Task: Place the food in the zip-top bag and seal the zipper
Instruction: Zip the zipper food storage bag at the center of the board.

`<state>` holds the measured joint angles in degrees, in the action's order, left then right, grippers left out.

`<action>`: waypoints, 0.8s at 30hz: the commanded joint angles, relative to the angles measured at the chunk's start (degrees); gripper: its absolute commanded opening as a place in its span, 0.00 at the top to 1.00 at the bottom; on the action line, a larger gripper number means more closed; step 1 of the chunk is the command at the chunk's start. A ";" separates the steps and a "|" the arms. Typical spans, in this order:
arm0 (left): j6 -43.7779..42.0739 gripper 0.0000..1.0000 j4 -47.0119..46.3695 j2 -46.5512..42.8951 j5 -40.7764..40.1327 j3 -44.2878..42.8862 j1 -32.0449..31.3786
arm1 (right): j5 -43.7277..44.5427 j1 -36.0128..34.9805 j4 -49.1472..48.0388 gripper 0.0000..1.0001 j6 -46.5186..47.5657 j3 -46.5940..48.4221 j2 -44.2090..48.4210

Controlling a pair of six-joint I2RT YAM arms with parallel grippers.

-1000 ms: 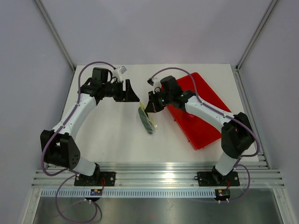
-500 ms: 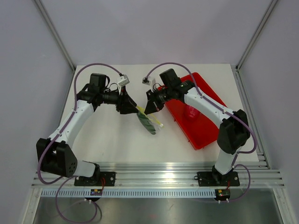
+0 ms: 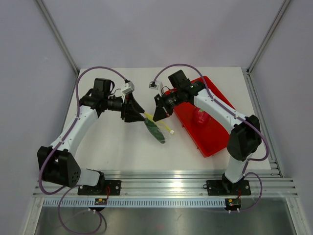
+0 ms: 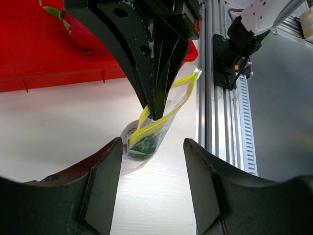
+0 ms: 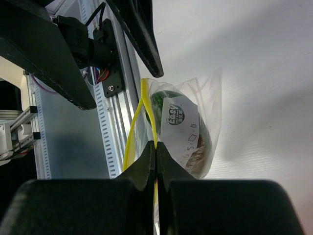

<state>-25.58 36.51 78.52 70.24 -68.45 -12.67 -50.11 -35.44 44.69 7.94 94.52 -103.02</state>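
Note:
The zip-top bag point(image 3: 159, 131) hangs between the two grippers, clear and crinkly, with a printed label. The food point(image 3: 155, 129), dark green, lies inside it point(image 5: 159, 101). My right gripper point(image 3: 159, 116) is shut on the yellow-green zipper point(image 5: 146, 115), pinching the strip near one end point(image 4: 146, 128). The strip's two sides bow apart beside the pinch. My left gripper point(image 3: 137, 111) is open just left of the bag. In the left wrist view the bag point(image 4: 145, 143) sits a little beyond the open fingertips point(image 4: 113, 147), with nothing between them.
A red tray point(image 3: 215, 132) lies at the right with a pink dragon fruit point(image 3: 199, 116) in it. The right arm reaches over the tray's left edge. Aluminium rails point(image 3: 166, 186) run along the near table edge.
My left gripper has turned and risen slightly, and its jaws have narrowed somewhat. The right gripper kept its pinch on the strip and lifted the bag slightly.

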 commanded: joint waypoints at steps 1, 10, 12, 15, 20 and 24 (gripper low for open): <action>-1.75 0.43 -1.18 0.75 4.11 -0.46 0.19 | -3.07 0.55 2.33 1.00 1.98 3.21 -0.34; -3.06 0.45 1.19 3.91 4.73 -2.30 -3.68 | -3.68 0.55 3.48 1.00 2.87 4.09 -0.16; -3.51 0.47 1.63 4.18 5.95 -2.39 -3.77 | -3.77 0.55 3.74 1.00 2.87 4.09 -0.16; -4.21 0.55 2.25 3.92 7.36 -2.66 -3.77 | -3.33 0.55 3.65 1.00 2.87 4.01 -0.07; -7.89 0.71 5.40 4.44 8.86 -3.88 -3.77 | -2.10 0.55 3.48 1.00 2.51 3.74 0.19; -13.87 0.95 13.29 6.29 10.53 -6.51 -3.77 | -1.14 0.55 3.13 1.00 1.99 3.57 0.45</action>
<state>-32.84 44.21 83.44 75.99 -71.09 -16.45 -52.01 -35.35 48.14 9.87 96.20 -103.26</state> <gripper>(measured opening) 0.108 0.011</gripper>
